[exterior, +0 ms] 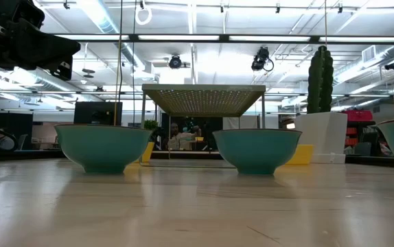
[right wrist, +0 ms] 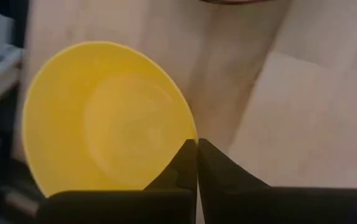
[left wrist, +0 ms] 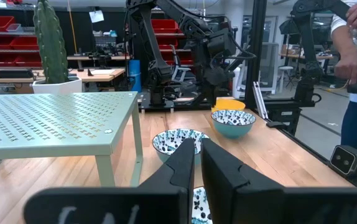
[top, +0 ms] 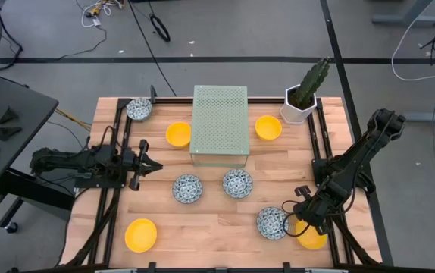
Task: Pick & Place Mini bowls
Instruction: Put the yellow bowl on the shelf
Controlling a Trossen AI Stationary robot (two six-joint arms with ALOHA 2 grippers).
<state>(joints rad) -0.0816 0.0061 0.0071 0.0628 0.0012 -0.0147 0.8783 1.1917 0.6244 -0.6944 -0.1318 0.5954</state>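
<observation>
In the high view, patterned mini bowls sit at the far left corner (top: pixel 139 108), mid-table (top: pixel 187 188) (top: pixel 237 183) and near right (top: pixel 272 222). Yellow mini bowls stand beside the rack (top: pixel 178 134) (top: pixel 268 127), at the near left (top: pixel 140 234) and at the near right (top: pixel 314 238). My right gripper (top: pixel 305 224) is shut on that near-right yellow bowl (right wrist: pixel 104 118). My left gripper (top: pixel 148 163) (left wrist: pixel 197 155) is shut, above the table's left side, pointing toward the patterned bowl (left wrist: pixel 178 142). My right gripper pinches the yellow bowl's rim (right wrist: pixel 188 134) between its two fingers, one finger (right wrist: pixel 177 165) on the inner side and one (right wrist: pixel 219 168) outside. The fingers come slanting down from above. I cannot tell whether the bowl is lifted clear or rests on the table.
A pale green perforated rack (top: pixel 219 125) stands at the table's far middle. A white hexagonal pot with a cactus (top: pixel 302 102) sits at the far right corner. A person (left wrist: pixel 356 68) stands beyond the table in the left wrist view. Bare wood lies along the near middle.
</observation>
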